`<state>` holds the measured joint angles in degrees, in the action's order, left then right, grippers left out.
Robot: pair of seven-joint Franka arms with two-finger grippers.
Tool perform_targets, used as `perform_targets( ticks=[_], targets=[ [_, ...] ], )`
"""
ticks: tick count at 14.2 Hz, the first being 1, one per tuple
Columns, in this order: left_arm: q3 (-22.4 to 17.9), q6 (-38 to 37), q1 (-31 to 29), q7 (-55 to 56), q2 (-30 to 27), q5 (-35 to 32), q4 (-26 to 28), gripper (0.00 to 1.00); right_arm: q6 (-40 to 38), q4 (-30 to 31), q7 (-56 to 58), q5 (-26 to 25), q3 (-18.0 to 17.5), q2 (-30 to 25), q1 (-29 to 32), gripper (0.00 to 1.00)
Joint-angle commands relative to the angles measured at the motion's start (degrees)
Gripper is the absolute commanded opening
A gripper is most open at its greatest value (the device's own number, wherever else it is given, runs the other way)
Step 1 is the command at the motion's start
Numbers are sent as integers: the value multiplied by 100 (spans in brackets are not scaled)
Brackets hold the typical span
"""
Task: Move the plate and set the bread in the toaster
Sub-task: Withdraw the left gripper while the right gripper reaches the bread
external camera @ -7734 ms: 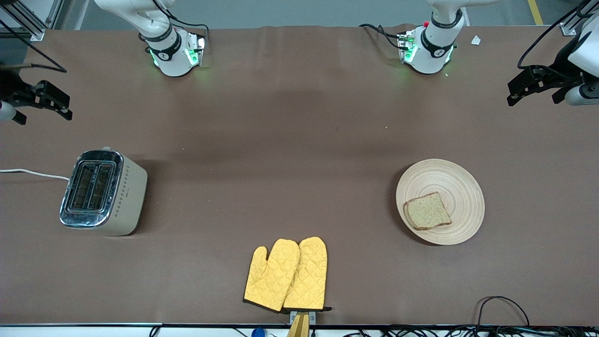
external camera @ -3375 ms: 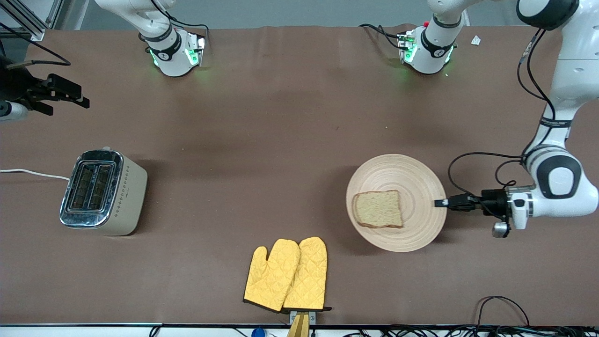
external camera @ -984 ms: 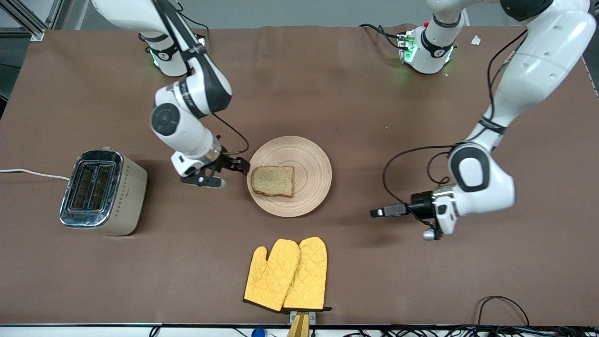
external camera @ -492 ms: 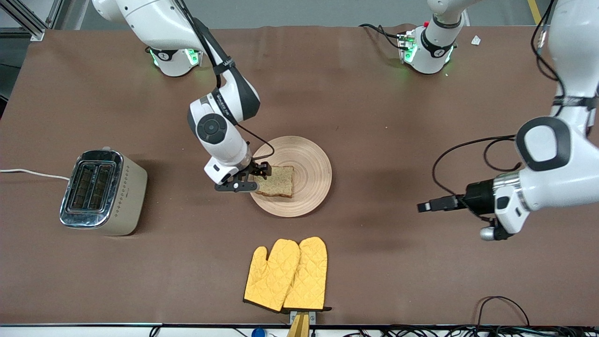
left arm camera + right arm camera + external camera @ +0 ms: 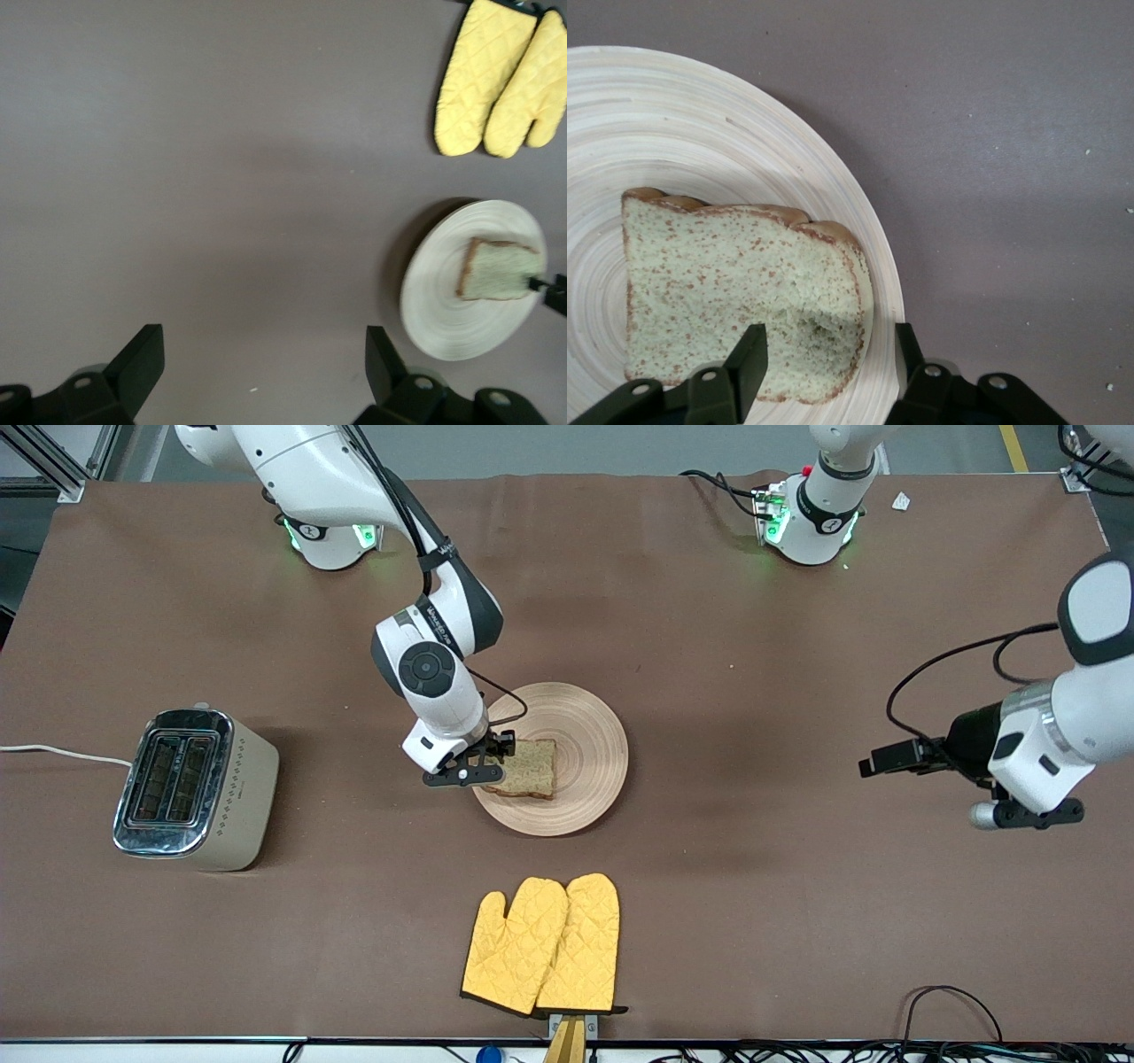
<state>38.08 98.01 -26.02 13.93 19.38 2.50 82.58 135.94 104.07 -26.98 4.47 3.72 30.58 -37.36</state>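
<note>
Now | right pincer (image 5: 824, 372) open astride bread (image 5: 735, 301) edge | front view hides gap

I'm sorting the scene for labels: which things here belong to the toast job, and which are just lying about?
Part of the job:
- plate
- bread on it
- toaster
- right gripper, open around the bread's edge
- left gripper, open, over bare table

Just lying about:
- yellow oven mitts
- table
</note>
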Motion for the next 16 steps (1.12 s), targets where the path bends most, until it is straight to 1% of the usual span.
perform_targets(
  ticks=[1,3,4,5,6,8,9,11,14,16],
  targets=[
    [-508,-439,490,-4,-775,-451,91,100,29,-53,-123,-121,58,71,-61,56],
    [-1684,-590,1428,-275,-1198,-400,91,100,81,-44,-123,-121,58,89,-61,50],
    [-2194,-695,1894,-460,-1399,-391,109,100,82,-44,-123,-130,58,98,-61,49],
    [-2521,-870,2168,-548,-1523,-382,118,100,90,-36,-123,-130,58,115,-61,49],
    [-2760,-1089,2345,-558,-1664,-364,153,100,90,-36,-123,-139,67,133,-61,48],
    [-3357,-1232,2758,-611,-1892,-189,258,100,143,-27,-123,-200,58,159,-61,47],
    [-3534,-1241,2873,-672,-2007,-162,337,100,143,-18,-123,-200,58,168,-61,46],
    [-3544,-1363,2848,-804,-2104,-162,390,100,161,-9,-123,-209,67,194,-52,44],
    [-3527,-1416,2839,-822,-2105,-171,390,100,187,-9,-123,-244,58,229,-78,28],
    [-3518,-1425,2848,-813,-2113,-180,390,100,283,-1,-132,-253,67,308,-148,22]
  ],
)
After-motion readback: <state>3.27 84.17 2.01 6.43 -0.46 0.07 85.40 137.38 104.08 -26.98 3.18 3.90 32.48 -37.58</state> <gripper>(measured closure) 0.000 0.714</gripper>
